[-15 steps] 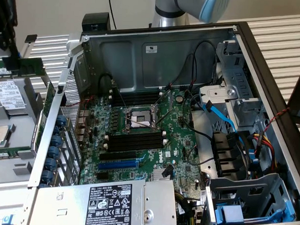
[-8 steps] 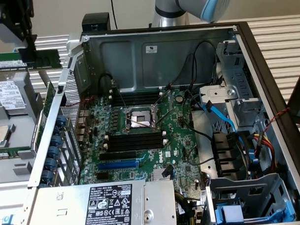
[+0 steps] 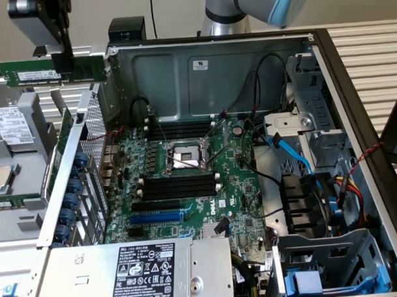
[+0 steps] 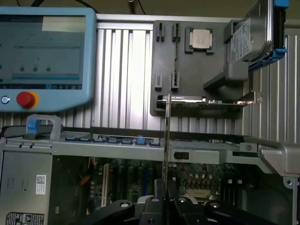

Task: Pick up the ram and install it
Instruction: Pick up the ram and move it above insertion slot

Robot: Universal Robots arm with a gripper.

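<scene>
We've got the ram [image 3: 28, 73] in the gripper [image 3: 63, 67], upper left of the exterior frame. It's off the bench and outside the open case [image 3: 347, 101], above and just past the wall on the exterior view's left. The gripper is clamped on the stick a little off its middle, with more board sticking out toward the exterior view's left.

Long axis: roughly level, running left-right across the frame with a slight tilt. In the wrist view the ram [image 4: 167, 140] shows edge-on as one thin line rising out of the gripper [image 4: 167, 200], pads tight on both faces.

The key relation is ram to slots. The black memory slots [image 3: 179, 187] sit on the motherboard [image 3: 243, 182] just below the CPU socket [image 3: 185, 158], and a second bank [image 3: 179, 130] sits above it. Both lie well apart from the gripper, down and toward the exterior view's right. We judge the slots' long axis close to parallel with the stick, so the offset is mostly position and little rotation.

All the slots look empty, so the pick is done and nothing is seated yet. The blue expansion slot [image 3: 155, 217] is lower on the board and isn't the target.
</scene>
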